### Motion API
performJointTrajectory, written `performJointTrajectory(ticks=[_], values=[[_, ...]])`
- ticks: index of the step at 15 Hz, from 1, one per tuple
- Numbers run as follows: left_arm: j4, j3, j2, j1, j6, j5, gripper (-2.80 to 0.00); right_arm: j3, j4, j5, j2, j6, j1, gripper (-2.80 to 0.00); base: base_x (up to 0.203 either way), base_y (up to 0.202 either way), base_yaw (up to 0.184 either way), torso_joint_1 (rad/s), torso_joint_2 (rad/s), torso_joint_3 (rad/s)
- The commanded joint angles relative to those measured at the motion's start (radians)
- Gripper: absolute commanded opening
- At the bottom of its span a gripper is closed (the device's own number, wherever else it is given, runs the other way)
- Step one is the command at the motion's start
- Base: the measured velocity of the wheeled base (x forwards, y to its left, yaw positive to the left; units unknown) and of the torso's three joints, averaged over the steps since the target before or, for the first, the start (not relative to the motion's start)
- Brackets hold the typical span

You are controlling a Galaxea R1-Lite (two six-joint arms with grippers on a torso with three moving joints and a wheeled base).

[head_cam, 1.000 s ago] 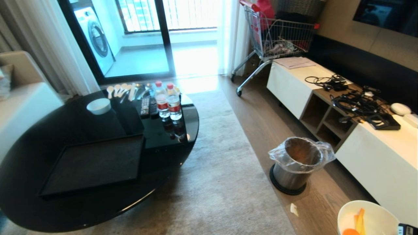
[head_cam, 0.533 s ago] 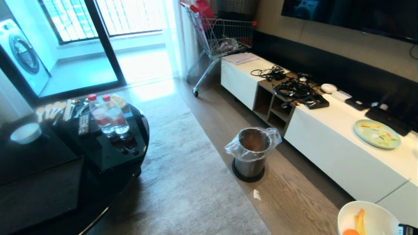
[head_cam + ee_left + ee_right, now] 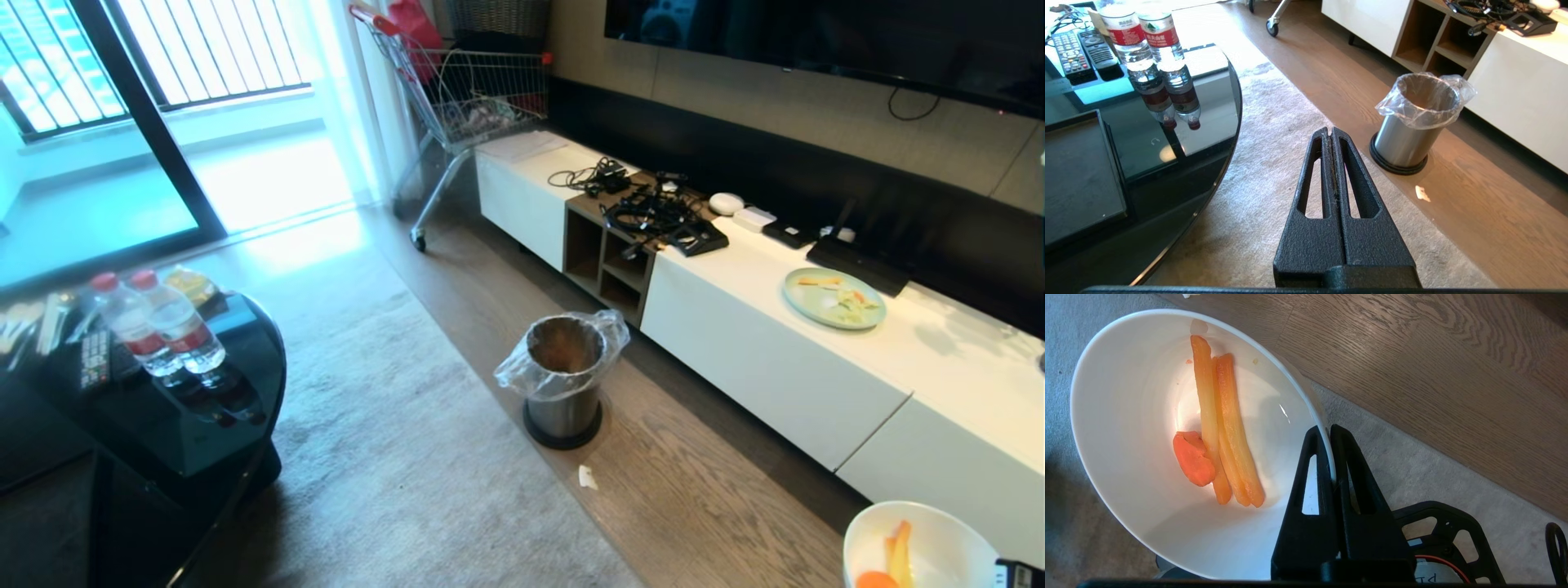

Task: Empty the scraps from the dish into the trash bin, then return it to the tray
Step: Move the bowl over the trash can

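right gripper (image 3: 1327,433) fingers pinched together, left gripper (image 3: 1330,131) fingers closed

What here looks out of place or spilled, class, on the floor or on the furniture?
A small pale scrap lies on the wood floor beside the trash bin, not inside it. A green plate with food bits sits on the white cabinet near tangled cables. The bowl's scraps remain inside; nothing spilled.

Trash bin (image 3: 563,384) on wood floor (image 3: 694,506), rug (image 3: 392,457) beside.
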Motion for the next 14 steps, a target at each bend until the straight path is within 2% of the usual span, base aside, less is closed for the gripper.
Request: performJointTrajectory(ticks=[1, 14], values=[[-0.001, 0.0, 0.0, 0.0, -0.001, 0.0, -2.8, 0.0, -0.001, -0.002, 0.008, 0.004, 0.002, -2.8, 0.0, 0.0, 0.0, 0.0, 0.0, 0.0], [-0.001, 0.0, 0.0, 0.0, -0.001, 0.0, -2.8, 0.005, 0.007, -0.005, 0.006, 0.004, -0.001, -2.8, 0.0, 0.0, 0.0, 0.0, 0.0, 0.0]])
